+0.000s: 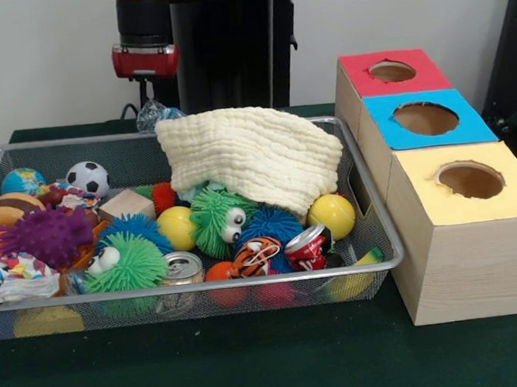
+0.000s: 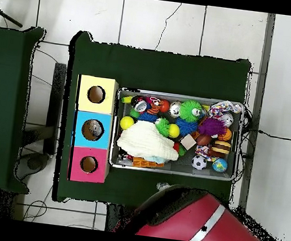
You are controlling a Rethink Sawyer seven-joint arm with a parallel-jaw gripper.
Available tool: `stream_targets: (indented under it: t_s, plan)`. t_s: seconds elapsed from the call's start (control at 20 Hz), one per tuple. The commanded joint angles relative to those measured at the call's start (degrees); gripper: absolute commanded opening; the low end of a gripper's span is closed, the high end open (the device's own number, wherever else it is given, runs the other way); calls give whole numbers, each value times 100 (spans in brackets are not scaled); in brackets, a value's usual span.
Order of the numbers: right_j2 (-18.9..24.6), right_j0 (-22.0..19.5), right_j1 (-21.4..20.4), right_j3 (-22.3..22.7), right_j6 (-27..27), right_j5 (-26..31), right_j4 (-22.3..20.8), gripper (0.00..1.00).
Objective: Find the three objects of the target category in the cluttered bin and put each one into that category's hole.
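**Wire basket of toys, three holed boxes, arm raised behind**

- Wire basket [image 1: 382,237]: silver mesh, wide and shallow, on the green table [image 1: 255,366], lying just beside the row of boxes. Full of clutter.
- Cream cloth [image 1: 250,149]: bunched, draped over the heap toward the box end of the basket.
- Contents seen from the front: soccer ball [image 1: 87,178], globe ball [image 1: 23,181], purple spiky ball [image 1: 47,235], wooden block [image 1: 125,204], two yellow balls [image 1: 177,227] [image 1: 332,214], green fuzzy toy with eyes [image 1: 220,217], teal fuzzy toy with eyes [image 1: 124,262], blue fuzzy toy [image 1: 268,223], silver can [image 1: 183,268], red can [image 1: 307,246], tiger-striped toy [image 1: 255,255].
- Boxes: wooden, each with a round hole on top. Red box [image 1: 391,73] farthest back, blue box [image 1: 426,118] in the middle, yellow box [image 1: 468,184] nearest the camera.
- Gripper [image 1: 149,99]: hangs from the red and black arm above the basket's far rim, behind the cloth. It is closed on a crumpled clear plastic bottle.
- Overhead view: only the arm's red bulk shows at the bottom
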Motion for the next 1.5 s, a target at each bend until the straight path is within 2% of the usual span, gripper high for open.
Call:
stream_targets:
  t_s: [0.05,0.3,0.6,0.9,1.05,1.2,1.3,1.4,1.5]
  plan:
    - [411,147,-1128,-388,682,586,-436,0]
    - [600,89,-1597,-237,874,991,-716,0]
    - [743,-2,-1880,-83,902,1127,-835,0]
    - [857,68,-2471,268,978,1554,-987,0]
    - [1017,3,-2910,544,1109,1839,-1104,0]
    - [1497,-215,-3596,922,1272,2412,-1258,0]
    - [2107,-559,-4298,1324,1266,3021,-1237,0]
    - [2889,-1054,-4985,1753,978,3595,-877,0]
    - [3600,-1505,-5483,2094,566,4013,-326,0]
